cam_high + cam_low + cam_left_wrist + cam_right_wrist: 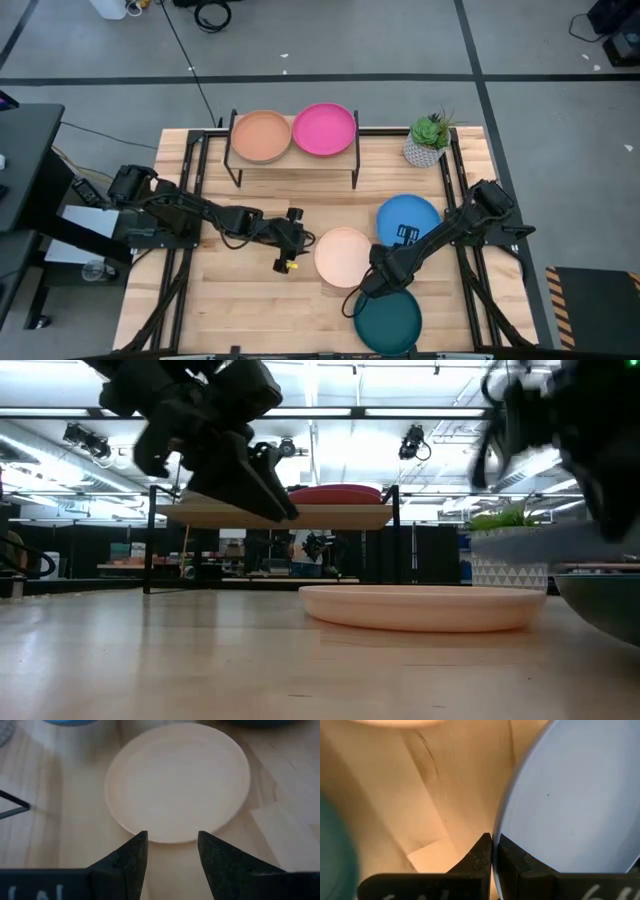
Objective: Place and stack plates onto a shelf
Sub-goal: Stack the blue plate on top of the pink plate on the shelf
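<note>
1. Mid-desk, the left arm reaches low across toward the peach plate (343, 257); the left tool (172, 851) sits spread right at its rim, holding nothing.
2. The right arm angles down between the blue plate (408, 221) and teal plate (388, 320); the right tool (493, 851) is pinched on a light blue plate (570, 800) edge.
3. The shelf (292, 160) at the back carries the orange plate (261, 135) and pink plate (324, 129).

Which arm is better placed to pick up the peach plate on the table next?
Left. The left end effector is open, aimed at the near rim of the peach plate. The right end effector is already shut on the light blue plate.
</note>
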`<action>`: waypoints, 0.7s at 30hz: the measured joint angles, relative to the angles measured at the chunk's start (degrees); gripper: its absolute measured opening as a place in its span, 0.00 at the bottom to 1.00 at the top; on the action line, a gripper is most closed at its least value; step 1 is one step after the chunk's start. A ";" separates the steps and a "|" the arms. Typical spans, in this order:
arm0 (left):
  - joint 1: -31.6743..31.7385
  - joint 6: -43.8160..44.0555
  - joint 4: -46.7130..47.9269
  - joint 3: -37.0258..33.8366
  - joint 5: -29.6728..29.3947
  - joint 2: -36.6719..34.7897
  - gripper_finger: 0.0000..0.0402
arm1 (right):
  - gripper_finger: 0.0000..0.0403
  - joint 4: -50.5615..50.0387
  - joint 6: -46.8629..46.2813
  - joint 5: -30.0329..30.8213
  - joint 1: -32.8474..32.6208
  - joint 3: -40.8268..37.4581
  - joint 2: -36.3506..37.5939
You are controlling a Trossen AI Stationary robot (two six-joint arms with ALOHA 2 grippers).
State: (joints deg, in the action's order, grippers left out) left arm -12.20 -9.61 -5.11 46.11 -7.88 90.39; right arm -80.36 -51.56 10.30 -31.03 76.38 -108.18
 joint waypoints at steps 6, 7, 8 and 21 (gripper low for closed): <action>1.59 2.00 -3.34 0.00 1.27 0.00 0.45 | 0.06 -1.85 8.12 6.00 -0.54 5.53 3.59; 1.59 2.75 -3.29 0.00 2.51 0.00 0.45 | 0.06 -1.85 10.24 7.42 -1.04 6.02 4.27; 1.59 3.18 -3.26 0.00 3.97 0.00 0.45 | 0.06 -1.79 12.17 8.88 -1.51 6.40 4.96; -1.94 12.51 -11.28 -8.34 9.06 -0.02 0.45 | 0.06 -0.62 27.88 14.06 -1.73 11.97 6.71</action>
State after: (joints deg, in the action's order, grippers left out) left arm -14.15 2.90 -16.39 37.77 1.18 90.37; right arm -80.98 -23.69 24.36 -32.76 88.35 -101.47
